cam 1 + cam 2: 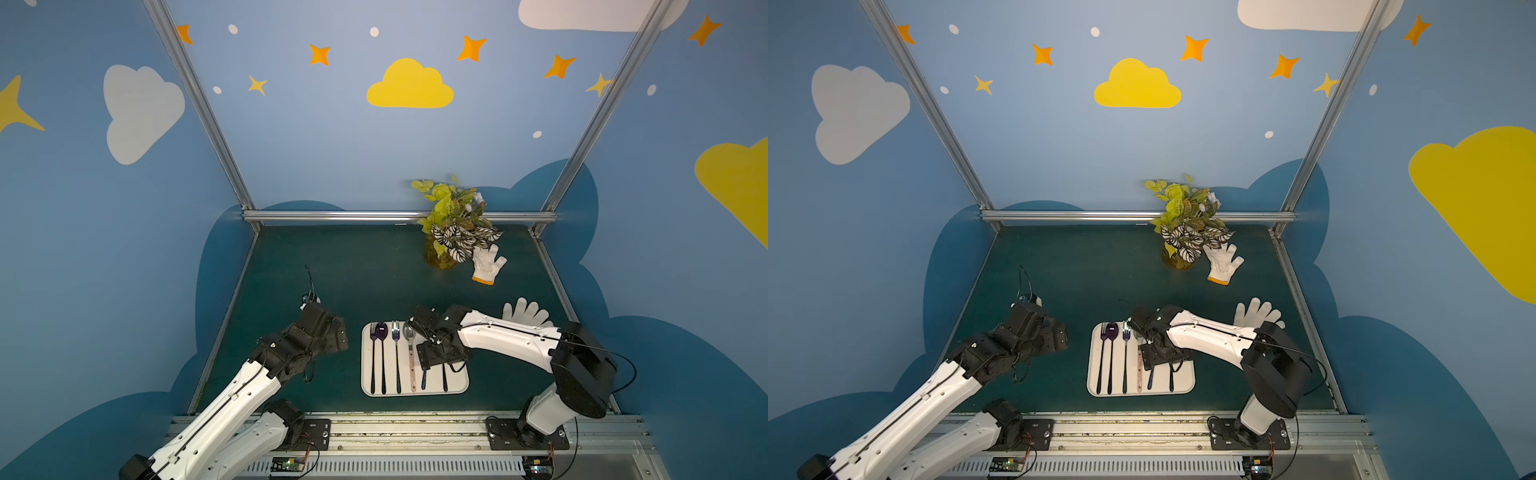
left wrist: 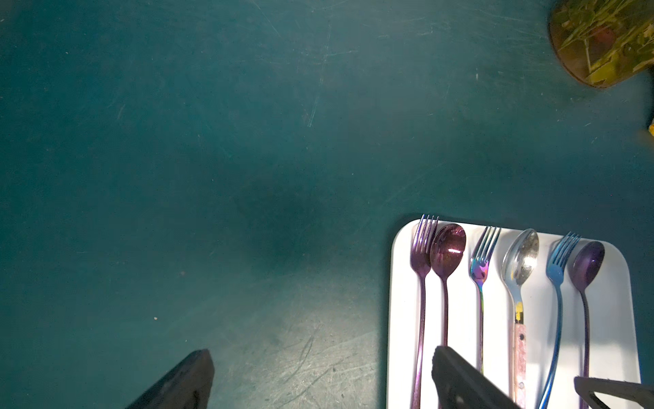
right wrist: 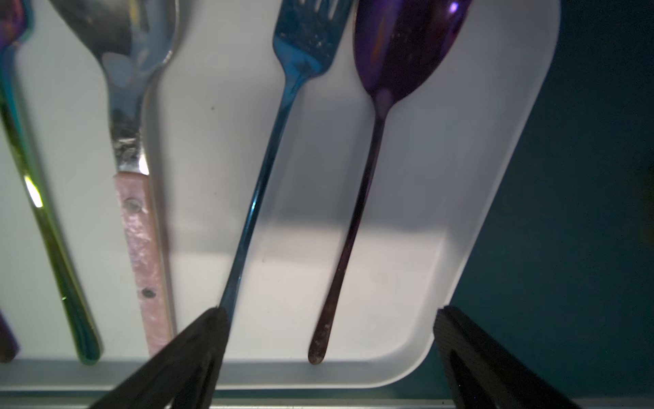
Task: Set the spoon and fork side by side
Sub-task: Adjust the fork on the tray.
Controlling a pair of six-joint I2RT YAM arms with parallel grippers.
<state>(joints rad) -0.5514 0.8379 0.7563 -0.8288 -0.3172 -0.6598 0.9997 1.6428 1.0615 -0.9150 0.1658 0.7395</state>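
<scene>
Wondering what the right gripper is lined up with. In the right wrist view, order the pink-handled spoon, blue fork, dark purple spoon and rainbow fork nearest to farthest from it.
From the right gripper:
1. dark purple spoon, between the open jaws
2. blue fork, beside one fingertip
3. pink-handled spoon, one place beyond
4. rainbow fork, beyond that spoon

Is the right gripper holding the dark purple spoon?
No, the right gripper stands open astride the dark purple spoon, which lies free on the tray.
</scene>
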